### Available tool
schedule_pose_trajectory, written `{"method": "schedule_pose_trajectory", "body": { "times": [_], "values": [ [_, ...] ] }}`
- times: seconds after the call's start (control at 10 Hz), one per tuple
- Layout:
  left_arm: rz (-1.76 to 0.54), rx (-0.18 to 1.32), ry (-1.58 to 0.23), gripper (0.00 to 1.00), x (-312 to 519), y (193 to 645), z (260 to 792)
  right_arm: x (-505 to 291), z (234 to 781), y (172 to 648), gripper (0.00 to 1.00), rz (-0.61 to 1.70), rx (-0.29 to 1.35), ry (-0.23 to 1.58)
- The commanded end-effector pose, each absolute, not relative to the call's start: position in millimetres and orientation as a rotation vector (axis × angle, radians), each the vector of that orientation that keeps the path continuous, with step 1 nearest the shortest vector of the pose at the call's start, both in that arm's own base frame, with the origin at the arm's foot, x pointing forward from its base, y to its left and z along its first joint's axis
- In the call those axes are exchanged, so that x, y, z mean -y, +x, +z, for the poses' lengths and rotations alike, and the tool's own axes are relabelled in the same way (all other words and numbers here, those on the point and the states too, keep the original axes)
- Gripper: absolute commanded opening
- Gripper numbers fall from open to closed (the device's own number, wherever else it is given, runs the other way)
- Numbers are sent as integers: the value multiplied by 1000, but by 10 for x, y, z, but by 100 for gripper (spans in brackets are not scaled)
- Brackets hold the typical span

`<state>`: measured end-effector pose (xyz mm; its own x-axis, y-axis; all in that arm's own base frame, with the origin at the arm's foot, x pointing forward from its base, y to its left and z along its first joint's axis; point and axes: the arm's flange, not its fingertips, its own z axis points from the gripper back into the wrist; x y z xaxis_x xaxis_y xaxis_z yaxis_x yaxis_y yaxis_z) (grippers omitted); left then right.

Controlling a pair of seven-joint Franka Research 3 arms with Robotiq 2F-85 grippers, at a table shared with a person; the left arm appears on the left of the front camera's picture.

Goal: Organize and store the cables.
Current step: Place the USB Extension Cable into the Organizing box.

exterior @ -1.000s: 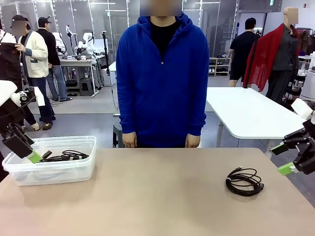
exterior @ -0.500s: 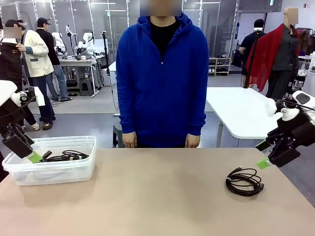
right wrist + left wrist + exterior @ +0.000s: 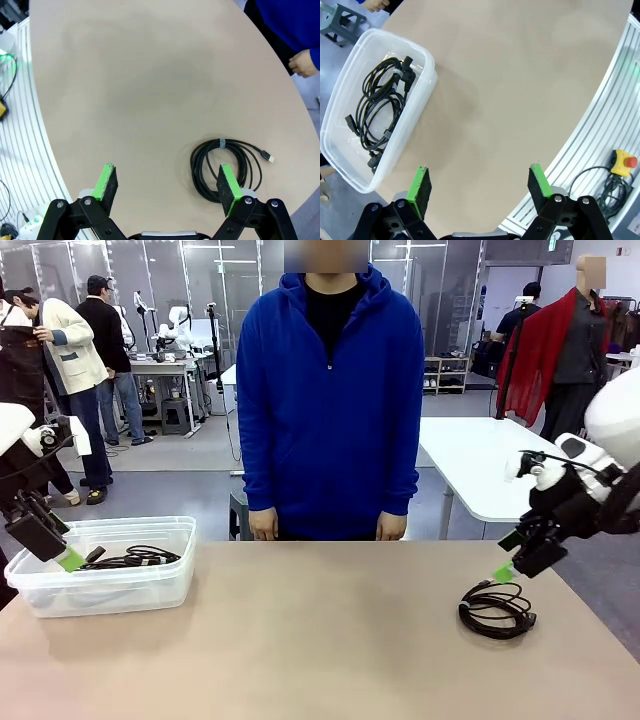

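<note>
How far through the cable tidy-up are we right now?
Done: coiled cables already lie in the clear plastic bin at the table's left end. In hand: nothing is gripped; the right hand hangs open just above the last coiled cable on the table. The left hand is open near the bin. Left: grasp that coil and put it in the bin.

The front camera faces across the desk [image 3: 320,640] toward the person [image 3: 330,400]; both wrist cameras look down on that desk from above.
</note>
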<state>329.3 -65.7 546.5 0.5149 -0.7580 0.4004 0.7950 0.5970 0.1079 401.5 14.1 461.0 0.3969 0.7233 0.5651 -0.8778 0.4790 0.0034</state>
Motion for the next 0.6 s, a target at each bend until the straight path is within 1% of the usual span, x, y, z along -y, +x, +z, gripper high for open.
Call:
{"method": "schedule_pose_trajectory", "body": {
  "times": [0.0,0.3,0.5],
  "values": [
    [-937,429,-82,98,663,3288,5495,-311,4633,4316,100,974,489,290],
    [-937,429,-82,98,663,3288,5495,-337,4566,4731,100,934,452,279],
    [-937,429,-82,98,663,3288,5495,-302,4380,5050,100,872,389,304]
  ]
}}
